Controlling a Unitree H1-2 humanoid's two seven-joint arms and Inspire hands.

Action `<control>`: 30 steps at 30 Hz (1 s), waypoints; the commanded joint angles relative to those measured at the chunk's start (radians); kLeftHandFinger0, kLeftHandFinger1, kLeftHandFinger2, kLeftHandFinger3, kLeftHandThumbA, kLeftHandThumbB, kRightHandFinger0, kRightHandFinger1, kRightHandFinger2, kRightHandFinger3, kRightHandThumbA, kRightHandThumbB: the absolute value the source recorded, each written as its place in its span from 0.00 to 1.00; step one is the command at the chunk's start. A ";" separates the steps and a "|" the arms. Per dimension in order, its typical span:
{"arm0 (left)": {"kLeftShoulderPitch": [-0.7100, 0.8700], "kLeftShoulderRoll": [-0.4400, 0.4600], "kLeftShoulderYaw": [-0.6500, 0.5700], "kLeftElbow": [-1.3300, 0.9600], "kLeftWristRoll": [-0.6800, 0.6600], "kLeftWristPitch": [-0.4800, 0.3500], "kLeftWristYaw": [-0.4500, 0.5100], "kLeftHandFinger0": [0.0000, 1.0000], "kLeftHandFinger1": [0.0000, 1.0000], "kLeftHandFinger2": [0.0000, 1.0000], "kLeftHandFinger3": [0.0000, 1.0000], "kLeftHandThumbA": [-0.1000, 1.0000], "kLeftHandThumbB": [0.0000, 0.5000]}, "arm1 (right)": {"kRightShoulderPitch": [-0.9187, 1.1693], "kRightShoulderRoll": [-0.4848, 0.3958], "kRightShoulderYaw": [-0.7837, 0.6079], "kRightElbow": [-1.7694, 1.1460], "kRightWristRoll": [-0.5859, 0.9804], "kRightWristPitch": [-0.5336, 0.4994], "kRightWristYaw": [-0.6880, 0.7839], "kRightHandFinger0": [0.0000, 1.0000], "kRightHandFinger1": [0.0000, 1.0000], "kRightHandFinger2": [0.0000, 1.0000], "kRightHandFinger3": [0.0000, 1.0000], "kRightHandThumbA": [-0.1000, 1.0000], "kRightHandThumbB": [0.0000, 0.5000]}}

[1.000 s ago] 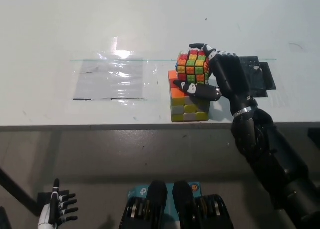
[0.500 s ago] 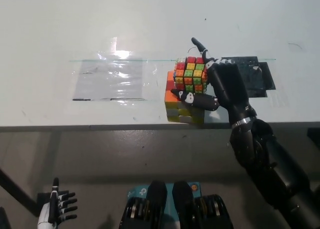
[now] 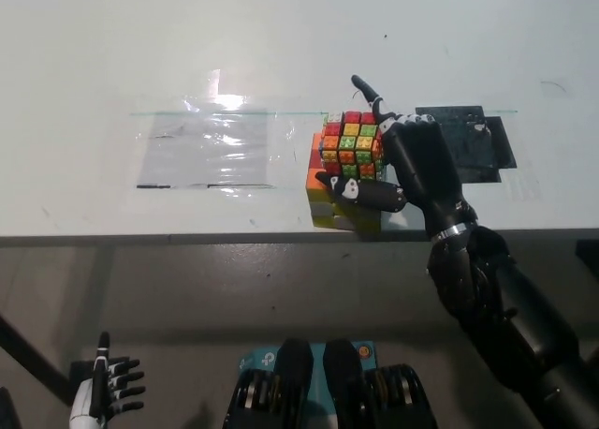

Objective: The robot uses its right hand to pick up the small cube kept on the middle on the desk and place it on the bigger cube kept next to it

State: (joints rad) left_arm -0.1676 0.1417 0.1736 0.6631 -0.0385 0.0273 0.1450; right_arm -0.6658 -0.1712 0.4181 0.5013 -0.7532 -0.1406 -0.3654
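Observation:
In the head view, the small multicoloured cube rests on top of the bigger pastel cube near the desk's front edge. My black right hand wraps the small cube from the right, thumb across its front and one finger pointing up behind it. The bigger cube's right part is hidden behind the hand. My white left hand hangs low at the bottom left, below the desk, fingers apart and holding nothing.
A clear plastic sheet lies on the white desk left of the cubes. A black flat patch sits to the right, behind my hand. The desk's front edge runs just below the bigger cube.
My right hand has shifted left with the small cube, and the bigger cube has slid slightly left with it. One finger has lifted off the small cube's top.

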 commanded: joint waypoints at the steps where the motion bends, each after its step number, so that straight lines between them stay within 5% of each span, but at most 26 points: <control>1: -0.004 0.015 0.001 -0.025 0.003 -0.010 0.001 0.57 0.58 0.62 0.62 1.00 0.80 | -0.013 0.007 0.020 0.004 -0.017 -0.024 0.019 0.00 0.00 0.16 1.00 0.64 0.37; 5: -0.007 0.012 0.002 -0.013 0.006 -0.015 0.011 0.55 0.54 0.60 0.62 1.00 0.79 | -0.014 0.002 0.021 0.004 -0.018 -0.037 0.017 0.00 0.00 0.09 0.97 0.65 0.36; 6: -0.004 0.012 0.001 -0.021 0.005 -0.014 0.005 0.56 0.56 0.61 0.63 1.00 0.75 | -0.016 -0.002 0.020 0.002 -0.018 -0.041 0.017 0.00 0.00 0.02 0.89 0.67 0.36; 10: 0.002 0.008 0.006 -0.032 -0.006 -0.007 0.000 0.58 0.57 0.60 0.61 1.00 0.74 | -0.014 -0.010 0.020 -0.014 -0.017 -0.036 0.034 0.00 0.00 0.00 0.82 0.66 0.34; 12: 0.007 0.008 0.003 -0.032 0.003 -0.010 0.008 0.56 0.56 0.60 0.64 1.00 0.72 | -0.011 -0.016 0.022 -0.031 -0.030 -0.018 0.043 0.00 0.05 0.15 1.00 0.70 0.35; 13: 0.009 0.007 0.004 -0.036 0.002 -0.006 0.007 0.56 0.57 0.60 0.64 1.00 0.74 | -0.011 -0.018 0.024 -0.039 -0.041 0.008 0.055 0.00 0.09 0.33 1.00 0.78 0.40; 14: 0.009 0.009 0.003 -0.031 -0.001 -0.012 0.003 0.55 0.56 0.60 0.63 1.00 0.75 | -0.011 -0.020 0.027 -0.054 -0.049 0.043 0.087 0.11 0.32 0.69 1.00 0.88 0.48; 15: 0.008 0.009 0.003 -0.030 0.000 -0.010 0.004 0.55 0.56 0.60 0.63 1.00 0.74 | -0.010 -0.022 0.029 -0.063 -0.049 0.058 0.105 0.26 0.55 0.95 1.00 0.95 0.58; 16: 0.006 0.009 0.003 -0.028 0.002 -0.007 0.006 0.55 0.56 0.60 0.63 1.00 0.74 | -0.009 -0.024 0.031 -0.076 -0.049 0.079 0.133 0.34 0.64 1.00 1.00 0.96 0.54; 17: 0.006 0.009 0.003 -0.026 0.002 -0.008 0.008 0.56 0.57 0.61 0.64 1.00 0.75 | -0.010 -0.027 0.034 -0.088 -0.060 0.108 0.155 0.55 0.89 1.00 1.00 1.00 0.69; 18: 0.006 0.009 0.003 -0.027 0.002 -0.007 0.008 0.56 0.57 0.61 0.65 1.00 0.75 | -0.012 -0.030 0.038 -0.092 -0.068 0.119 0.167 0.61 0.97 1.00 1.00 1.00 0.71; 21: 0.011 0.003 0.005 -0.026 0.000 -0.011 0.012 0.51 0.52 0.58 0.60 1.00 0.72 | -0.020 -0.035 0.041 -0.103 -0.067 0.153 0.211 0.85 1.00 1.00 1.00 1.00 0.78; 30: 0.009 0.003 0.007 -0.025 -0.006 -0.013 0.005 0.53 0.51 0.57 0.58 1.00 0.75 | -0.034 -0.038 0.038 -0.101 -0.038 0.166 0.259 0.72 1.00 1.00 1.00 1.00 0.75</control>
State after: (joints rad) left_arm -0.1538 0.1372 0.1748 0.6590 -0.0414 0.0281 0.1454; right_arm -0.6751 -0.2044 0.4409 0.4045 -0.7805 -0.0062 -0.1986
